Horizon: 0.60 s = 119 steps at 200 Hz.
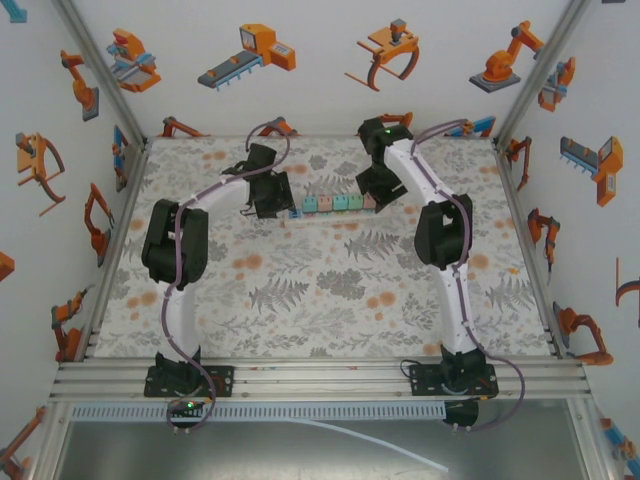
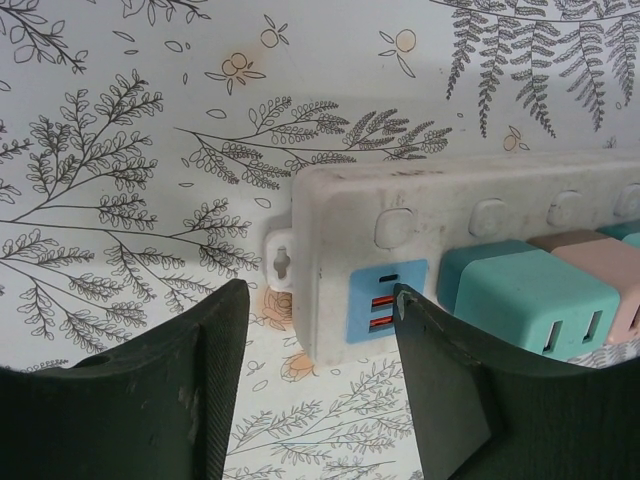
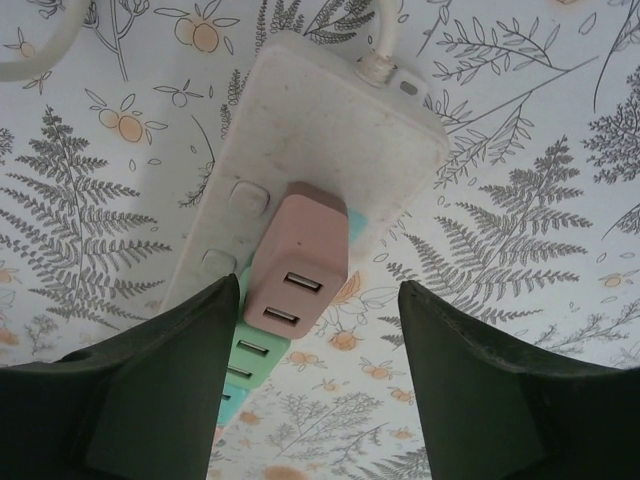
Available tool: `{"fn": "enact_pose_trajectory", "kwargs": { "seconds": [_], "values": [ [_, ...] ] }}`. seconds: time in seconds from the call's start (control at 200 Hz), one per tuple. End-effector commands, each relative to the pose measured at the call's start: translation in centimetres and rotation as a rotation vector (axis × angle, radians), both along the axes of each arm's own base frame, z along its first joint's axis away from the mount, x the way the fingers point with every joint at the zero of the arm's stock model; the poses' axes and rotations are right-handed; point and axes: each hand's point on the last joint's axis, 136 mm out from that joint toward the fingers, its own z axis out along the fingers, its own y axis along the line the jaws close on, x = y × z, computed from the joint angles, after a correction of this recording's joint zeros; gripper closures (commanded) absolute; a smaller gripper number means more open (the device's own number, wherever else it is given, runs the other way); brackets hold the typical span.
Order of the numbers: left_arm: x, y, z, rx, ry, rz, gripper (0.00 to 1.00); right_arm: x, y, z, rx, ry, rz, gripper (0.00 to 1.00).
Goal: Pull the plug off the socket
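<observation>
Socket (image 1: 299, 212) lies flat; plugs (image 1: 340, 202) seated.

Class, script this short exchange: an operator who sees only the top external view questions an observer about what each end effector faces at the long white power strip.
Operator: The right end effector hides its target. Which plug?
Observer: The right wrist view shows the pink cube plug lined up between its open fingers, nearest the cable end of the long white plastic power strip.
Operator: And the left end effector?
Observer: It stands open, facing the strip's other end, where a blue panel holds two red USB slots.
</observation>
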Motion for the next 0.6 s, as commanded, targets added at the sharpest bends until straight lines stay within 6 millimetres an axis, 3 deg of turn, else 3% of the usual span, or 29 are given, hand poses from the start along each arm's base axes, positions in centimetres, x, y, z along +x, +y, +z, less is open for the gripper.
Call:
{"fn": "enact_pose_trajectory", "kwargs": {
  "seconds": [0.0, 0.255, 0.511, 0.591],
  "values": [
    [-0.6, -0.2, -1.4, 0.009, 0.037, -0.019, 0.43, -0.5, -0.5, 0.2, -0.018, 0.008, -0.049, 0.51],
    [-0.9, -0.3, -2.0, 0.018, 0.036, -0.026, 0.44, 0.0, -0.5, -0.9, -0.024, -0.002, -0.063, 0.62],
    [-1.3, -0.4, -3.6, 0.013, 0.069, -0.021, 0.48, -0.2, -0.9, -1.6, -0.035, 0.013, -0.071, 0.62],
    [-1.5, -0.3, -4.1, 0.021, 0.077, -0.017, 0.5, -0.2, -0.8, -1.7, -0.029, 0.017, -0.07, 0.66]
  ]
}}
